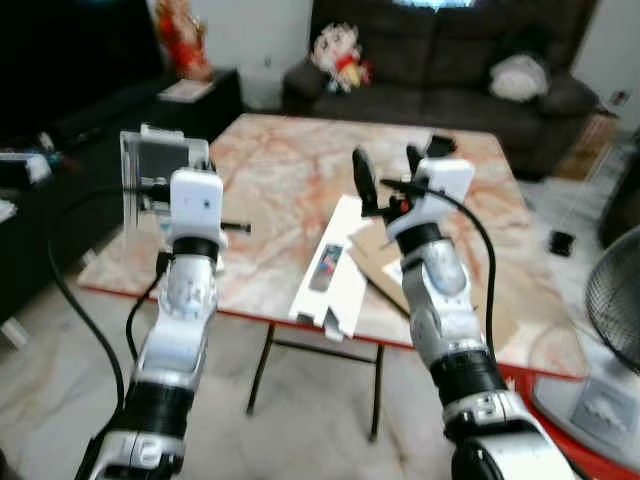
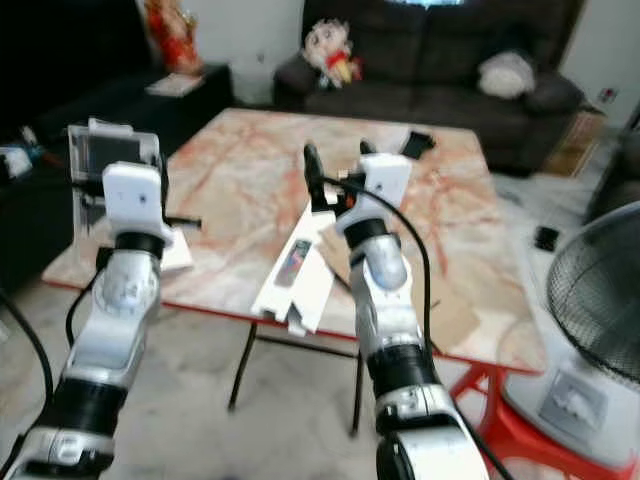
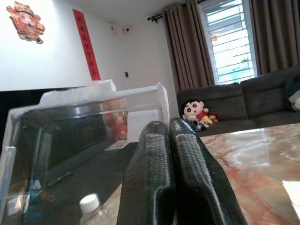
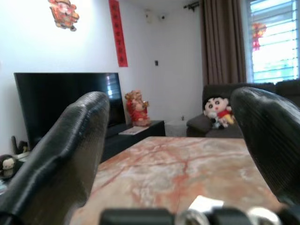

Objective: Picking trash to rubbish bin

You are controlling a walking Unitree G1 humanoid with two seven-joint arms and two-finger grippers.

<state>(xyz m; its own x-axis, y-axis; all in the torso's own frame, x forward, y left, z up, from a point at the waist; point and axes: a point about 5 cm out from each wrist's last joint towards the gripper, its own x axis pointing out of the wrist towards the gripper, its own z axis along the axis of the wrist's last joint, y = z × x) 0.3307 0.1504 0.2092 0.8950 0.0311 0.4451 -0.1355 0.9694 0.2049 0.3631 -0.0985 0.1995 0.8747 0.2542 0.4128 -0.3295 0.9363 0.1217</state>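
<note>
My left gripper is raised over the table's near left corner, its fingers shut on the wall of a clear plastic box that stands upright in front of it. My right gripper is held up above the middle of the marble table, open, with nothing between its fingers. Below it on the table lie a long white cardboard package that juts over the front edge and flat brown cardboard. A small black object lies farther back.
A dark sofa with a doll and a cushion stands behind the table. A TV cabinet runs along the left. A fan on a red base stands at the right. A capped bottle sits near the box.
</note>
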